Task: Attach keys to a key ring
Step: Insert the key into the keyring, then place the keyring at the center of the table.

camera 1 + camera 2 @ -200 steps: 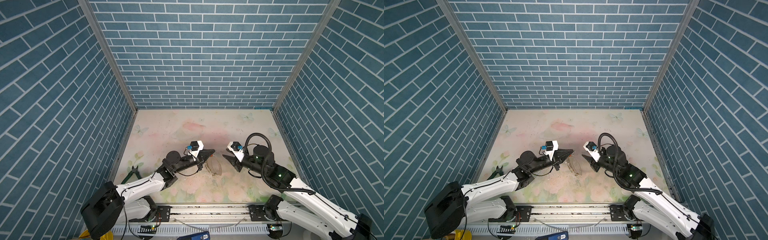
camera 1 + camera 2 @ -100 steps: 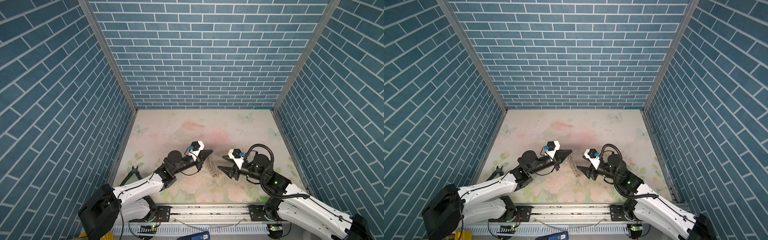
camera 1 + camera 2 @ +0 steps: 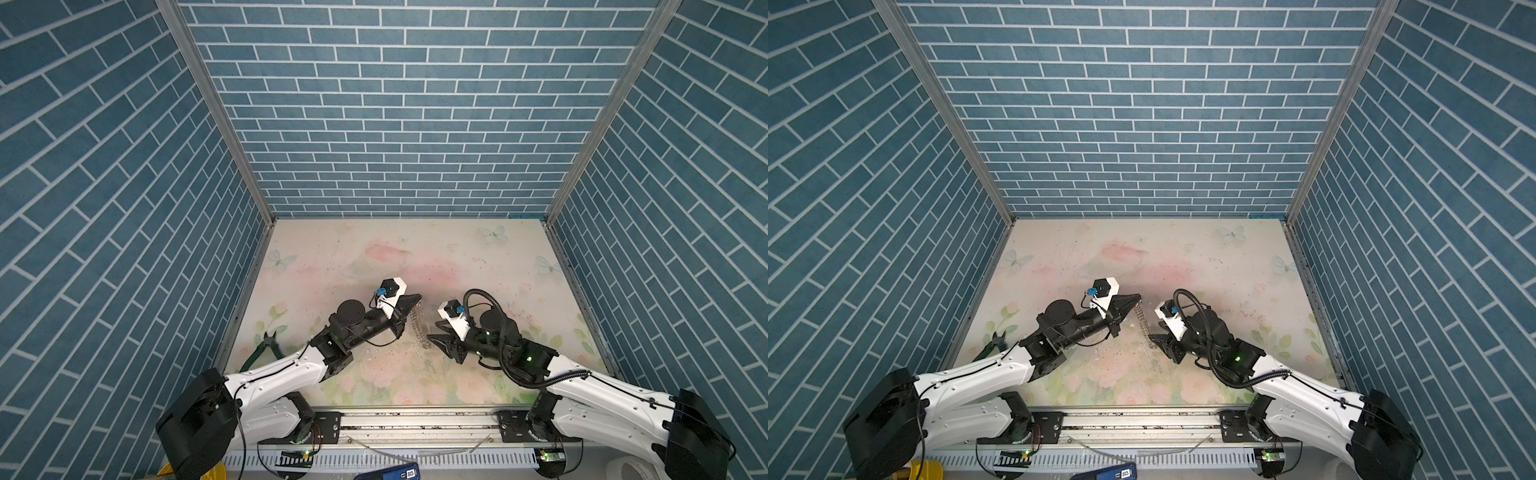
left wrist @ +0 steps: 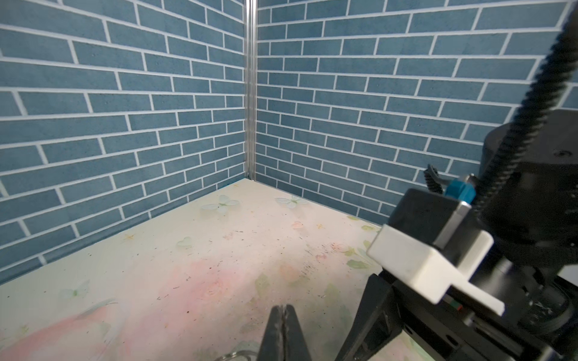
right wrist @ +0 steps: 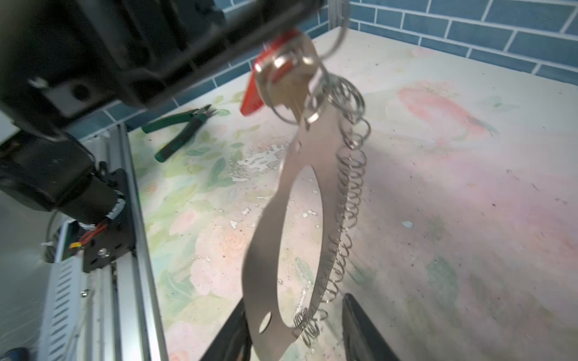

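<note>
The left fingers [image 4: 275,331] clench the key ring [image 5: 266,243], which hangs toward six o'clock over the surface [image 3: 374,249], key tag [image 5: 251,100] at its top (possibly threaded). The right fingers [image 5: 359,328] straddle its lower end, unclosed; close gently to steady any swing.

One key ring [image 5: 316,147], one red tag [image 5: 251,100], one pliers [image 5: 187,123]

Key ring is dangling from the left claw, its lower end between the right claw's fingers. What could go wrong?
The key ring hangs loose from the shut left claw, so it may swing out of the open right claw before that closes. The right claw could also catch the silver rings instead of the band, tilting the hoop.
</note>
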Robot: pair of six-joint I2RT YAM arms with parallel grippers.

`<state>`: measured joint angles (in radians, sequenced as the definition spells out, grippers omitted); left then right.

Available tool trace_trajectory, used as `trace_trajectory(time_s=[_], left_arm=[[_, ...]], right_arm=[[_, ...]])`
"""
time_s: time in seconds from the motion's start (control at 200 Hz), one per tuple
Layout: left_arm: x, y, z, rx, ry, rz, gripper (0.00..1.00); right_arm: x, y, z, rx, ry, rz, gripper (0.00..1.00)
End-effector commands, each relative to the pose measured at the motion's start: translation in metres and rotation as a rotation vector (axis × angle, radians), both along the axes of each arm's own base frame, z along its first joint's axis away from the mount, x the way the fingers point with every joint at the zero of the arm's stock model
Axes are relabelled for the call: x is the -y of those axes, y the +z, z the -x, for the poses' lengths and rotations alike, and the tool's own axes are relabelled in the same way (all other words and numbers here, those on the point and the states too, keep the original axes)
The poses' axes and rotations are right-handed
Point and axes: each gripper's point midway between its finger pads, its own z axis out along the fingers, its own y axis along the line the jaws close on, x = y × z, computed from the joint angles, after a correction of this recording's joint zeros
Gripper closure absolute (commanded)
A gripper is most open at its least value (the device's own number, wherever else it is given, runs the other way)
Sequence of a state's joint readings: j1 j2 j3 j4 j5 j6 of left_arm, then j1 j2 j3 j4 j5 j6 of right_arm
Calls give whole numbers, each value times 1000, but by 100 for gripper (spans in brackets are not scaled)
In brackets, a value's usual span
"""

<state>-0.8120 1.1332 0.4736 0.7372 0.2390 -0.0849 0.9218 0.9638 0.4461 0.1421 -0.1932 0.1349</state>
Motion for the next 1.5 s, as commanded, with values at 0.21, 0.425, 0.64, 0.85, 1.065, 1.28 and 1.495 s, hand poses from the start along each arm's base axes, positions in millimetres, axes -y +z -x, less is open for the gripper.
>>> trace_trajectory(time_s=[0.21, 0.425, 0.64, 0.85, 1.065, 1.28, 1.495], left_arm=[[-3, 25, -7, 15, 49, 61, 100], [-6, 25, -8, 13, 65, 58, 100], [-14, 16, -13, 0, 116, 27, 100], [-29, 0, -29, 1, 242, -123, 99], [-106, -32, -62, -101, 656, -302, 61], [-160, -49, -61, -204, 811, -177, 50], [-185, -51, -54, -205, 892, -163, 44]], right_arm=[[-13, 19, -30, 90, -95, 44, 68], [-22, 19, -36, 114, -73, 74, 82], [-25, 21, -16, 87, 38, 71, 95], [-10, 22, -14, 46, 14, 185, 100], [32, 15, -3, -97, -12, 504, 100], [82, 10, -3, -234, -85, 893, 100], [70, 16, -10, -305, 1, 1040, 100]])
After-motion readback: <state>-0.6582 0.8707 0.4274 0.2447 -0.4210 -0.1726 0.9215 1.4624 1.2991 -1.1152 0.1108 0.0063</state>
